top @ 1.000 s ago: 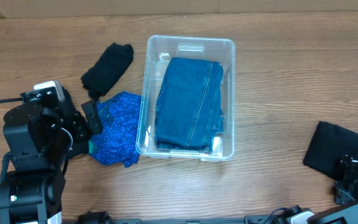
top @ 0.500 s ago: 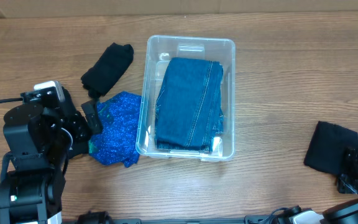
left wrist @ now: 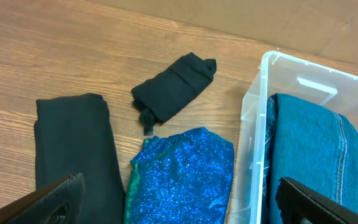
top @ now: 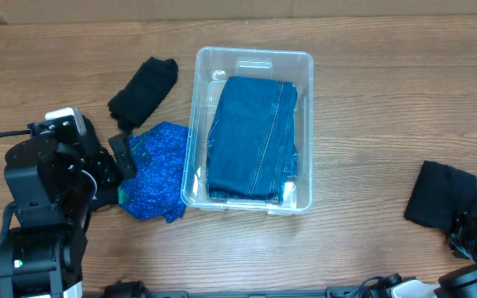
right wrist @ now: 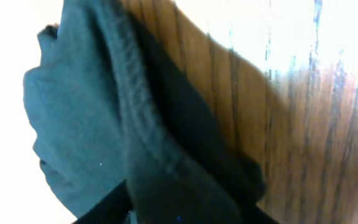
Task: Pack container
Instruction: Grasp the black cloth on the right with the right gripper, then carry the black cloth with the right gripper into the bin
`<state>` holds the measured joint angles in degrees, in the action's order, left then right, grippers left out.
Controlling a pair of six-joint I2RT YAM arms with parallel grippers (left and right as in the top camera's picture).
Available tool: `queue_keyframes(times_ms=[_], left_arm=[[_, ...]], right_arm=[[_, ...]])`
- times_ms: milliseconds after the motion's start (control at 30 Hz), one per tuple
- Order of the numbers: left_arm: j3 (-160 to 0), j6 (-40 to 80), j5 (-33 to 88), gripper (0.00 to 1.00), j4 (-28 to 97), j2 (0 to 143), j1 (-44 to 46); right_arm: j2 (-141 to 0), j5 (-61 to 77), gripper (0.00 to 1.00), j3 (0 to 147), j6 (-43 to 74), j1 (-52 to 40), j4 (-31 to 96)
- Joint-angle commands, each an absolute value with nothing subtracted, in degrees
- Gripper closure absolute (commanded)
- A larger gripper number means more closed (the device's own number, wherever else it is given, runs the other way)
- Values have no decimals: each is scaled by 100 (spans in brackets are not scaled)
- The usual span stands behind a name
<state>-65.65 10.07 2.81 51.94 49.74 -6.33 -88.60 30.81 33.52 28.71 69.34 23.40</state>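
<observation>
My right end effector (top: 471, 235) sits at the edge of the black cloth (top: 437, 194); closed or not, I cannot tell. A thin pinch could slip before the container (top: 252, 53).

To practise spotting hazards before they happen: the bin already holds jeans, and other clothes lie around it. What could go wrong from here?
1. The jeans nearly fill the bin, so further clothes may pile above its rim and slide off.
2. The blue cloth lies right beside the bin's wall; the left pincer lifting it could nudge the bin.
3. The right pincer sits at the edge of the black cloth; a corner grip might slip.
</observation>
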Motion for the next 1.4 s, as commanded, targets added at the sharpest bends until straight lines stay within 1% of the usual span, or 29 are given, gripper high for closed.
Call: queue_keyframes(times_ms=[0,100,200,400,567,700,867,1033,1200,1367], left_arm=[[-6683,880,244,0,5186,4943,-587],[-6683,880,244,0,5186,4943,-587],[-6683,880,244,0,5186,4943,-587],[-6683,880,244,0,5183,4943,-587],[-6683,880,244,0,5186,4943,-587],[-6683,880,242,0,5183,4943,-587],[-6683,878,242,0,5186,4943,-587],[-6683,880,242,0,5181,4943,-587],[-6683,880,242,0,5183,4943,-587],[-6683,878,239,0,5183,4943,-587]], right_arm=[[-9463,2298,66,2740,2919,6834,2567],[-9463,2493,74,2749,2919,6831,2526],[-9463,2851,78,2803,2823,6831,2486],[-9417,3479,78,3210,2523,6626,2683],[-9139,3651,79,3922,2344,6093,3295],[-8820,3743,85,4550,2241,5594,3844],[-8230,3935,86,5524,2193,4842,4552],[-7734,4021,88,6646,1872,3959,5382],[-7465,4023,88,7802,1529,2665,6184],[-7426,4171,88,8256,1313,1114,6305]])
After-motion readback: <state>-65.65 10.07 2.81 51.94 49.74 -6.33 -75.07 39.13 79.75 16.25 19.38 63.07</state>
